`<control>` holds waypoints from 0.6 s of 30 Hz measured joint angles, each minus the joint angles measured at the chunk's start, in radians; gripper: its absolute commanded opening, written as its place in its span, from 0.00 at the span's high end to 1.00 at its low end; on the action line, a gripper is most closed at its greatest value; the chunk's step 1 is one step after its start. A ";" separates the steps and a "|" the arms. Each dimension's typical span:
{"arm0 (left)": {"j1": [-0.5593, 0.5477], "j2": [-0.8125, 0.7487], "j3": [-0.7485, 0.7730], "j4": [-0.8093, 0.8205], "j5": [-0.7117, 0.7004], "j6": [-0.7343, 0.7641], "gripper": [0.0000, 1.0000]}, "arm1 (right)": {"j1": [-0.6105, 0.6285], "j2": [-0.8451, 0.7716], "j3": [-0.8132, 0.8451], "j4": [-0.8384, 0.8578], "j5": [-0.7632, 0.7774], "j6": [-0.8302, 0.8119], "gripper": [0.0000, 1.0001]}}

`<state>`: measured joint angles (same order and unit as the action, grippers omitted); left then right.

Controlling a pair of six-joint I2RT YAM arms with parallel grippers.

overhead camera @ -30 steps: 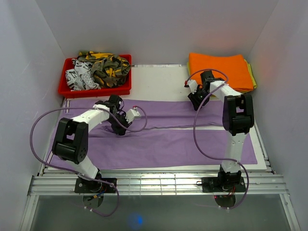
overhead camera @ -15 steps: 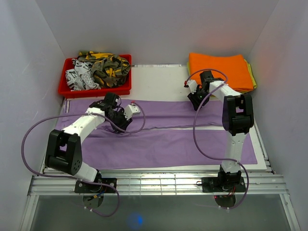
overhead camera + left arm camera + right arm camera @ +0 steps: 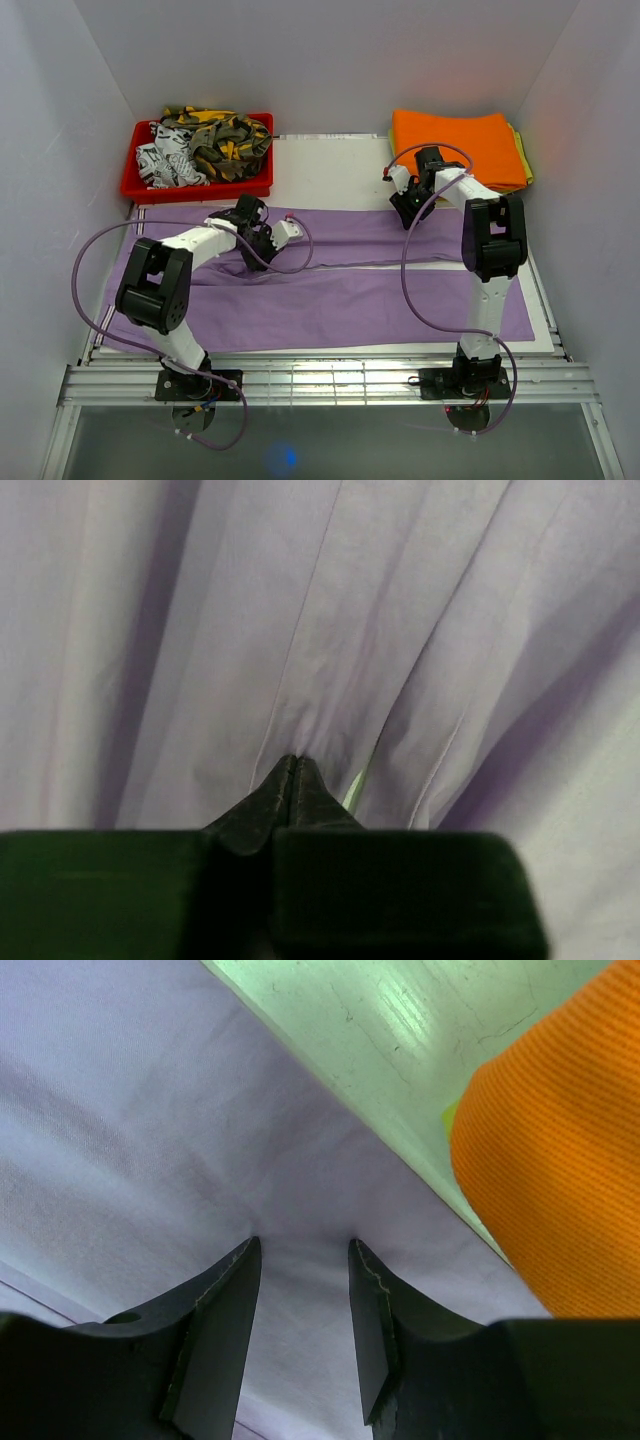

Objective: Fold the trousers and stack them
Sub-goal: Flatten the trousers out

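Note:
The lilac trousers (image 3: 350, 300) lie spread across the table, their two legs running left to right. My left gripper (image 3: 252, 236) sits on the far leg near its left end. In the left wrist view the gripper (image 3: 292, 764) is shut on a pinch of the fabric (image 3: 400, 600), and creases fan out from its tips. My right gripper (image 3: 405, 208) is at the far leg's upper edge, close to the orange cloth. In the right wrist view it (image 3: 300, 1245) is open, with both fingertips (image 3: 215, 1320) pressed down on the flat purple fabric (image 3: 120, 1140).
A stack of orange cloth (image 3: 460, 145) over yellow-green cloth lies at the back right and shows in the right wrist view (image 3: 560, 1160). A red bin (image 3: 200, 188) at the back left holds camouflage and black-and-white garments (image 3: 205, 145). White walls close in on three sides.
My left gripper has moved a little away from me and to the right along the far leg, and the left elbow has swung. The right arm has not moved.

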<state>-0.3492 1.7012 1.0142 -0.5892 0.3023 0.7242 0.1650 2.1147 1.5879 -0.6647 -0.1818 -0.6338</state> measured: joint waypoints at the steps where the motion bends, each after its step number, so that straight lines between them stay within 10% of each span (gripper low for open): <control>1: 0.000 -0.008 -0.009 0.007 0.000 0.003 1.00 | 0.000 0.000 0.000 0.000 0.002 0.000 0.53; 14: -0.002 -0.328 -0.187 -0.102 0.072 0.103 1.00 | 0.007 0.013 0.018 -0.006 0.034 0.025 0.55; 18: -0.002 -0.311 -0.253 -0.130 0.056 0.119 0.74 | 0.008 0.014 0.021 -0.008 0.037 0.029 0.50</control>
<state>-0.3511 1.3903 0.7609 -0.7193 0.3580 0.8436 0.1726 2.1288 1.6085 -0.6731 -0.1448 -0.6044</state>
